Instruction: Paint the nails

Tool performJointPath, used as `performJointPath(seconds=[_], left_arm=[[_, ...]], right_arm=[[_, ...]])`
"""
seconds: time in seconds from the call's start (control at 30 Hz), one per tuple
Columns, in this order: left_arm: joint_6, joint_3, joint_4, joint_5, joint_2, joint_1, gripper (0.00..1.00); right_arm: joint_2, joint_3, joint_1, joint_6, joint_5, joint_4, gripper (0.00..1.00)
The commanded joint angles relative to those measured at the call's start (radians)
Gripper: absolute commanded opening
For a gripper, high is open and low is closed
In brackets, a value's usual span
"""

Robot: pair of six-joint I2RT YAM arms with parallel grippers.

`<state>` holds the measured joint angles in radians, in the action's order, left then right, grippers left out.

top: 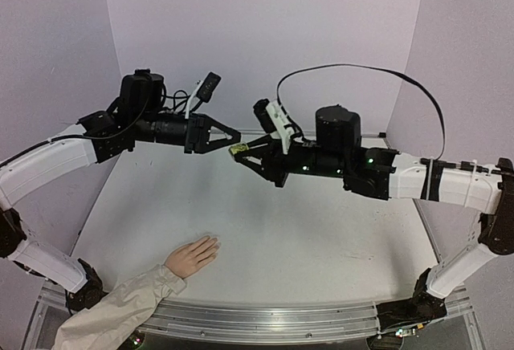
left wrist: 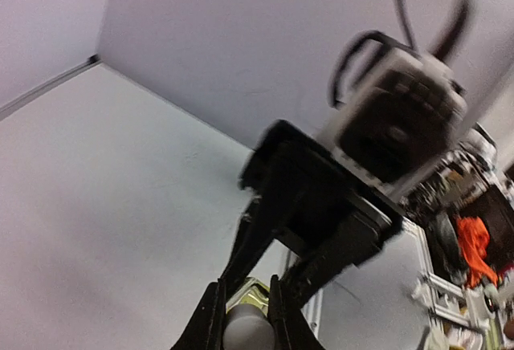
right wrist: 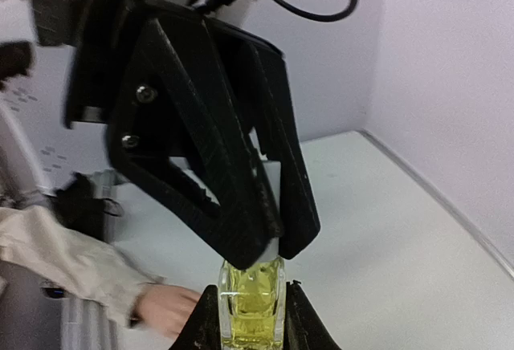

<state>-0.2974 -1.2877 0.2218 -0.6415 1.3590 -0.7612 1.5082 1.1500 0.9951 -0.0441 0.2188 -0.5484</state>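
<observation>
High above the table's middle, my right gripper (top: 241,156) is shut on a small yellow-green bottle (right wrist: 251,310), its fingers (right wrist: 301,326) clamping the glass sides. My left gripper (top: 236,138) meets it from the left and is shut on the bottle's white cap (right wrist: 273,185). In the left wrist view the cap (left wrist: 245,330) sits between my left fingers (left wrist: 210,318). The pale peach hand (top: 191,255) lies flat at the front left, beige sleeve (top: 120,310) behind it. Its nails are too small to make out.
Purple walls close in the white table (top: 321,221) on three sides. A metal rail (top: 273,318) runs along the near edge. The right arm's black cable (top: 361,69) loops above it. The hand (right wrist: 165,306) lies well below both grippers.
</observation>
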Motion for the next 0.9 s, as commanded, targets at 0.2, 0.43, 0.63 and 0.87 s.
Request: performJointPath(seconds=[0.2, 0.43, 0.63, 0.87], left_arm=[[0.267, -0.066, -0.048, -0.661, -0.133, -0.01, 0.0], [0.176, -0.13, -0.044, -0.578, -0.041, 0.034, 0.05], [0.139, -0.117, -0.008, -0.397, -0.045, 0.112, 0.63], [0.01, -0.167, 0.063, 0.029, 0.008, 0.114, 0.9]], right_arm=[[-0.077, 0.076, -0.024, 0.246, 0.68, -0.243, 0.0], [-0.041, 0.129, -0.057, 0.236, 0.59, -0.197, 0.0], [-0.045, 0.121, -0.075, 0.056, 0.267, -0.037, 0.0], [0.024, 0.133, -0.074, -0.105, -0.104, -0.022, 0.0]])
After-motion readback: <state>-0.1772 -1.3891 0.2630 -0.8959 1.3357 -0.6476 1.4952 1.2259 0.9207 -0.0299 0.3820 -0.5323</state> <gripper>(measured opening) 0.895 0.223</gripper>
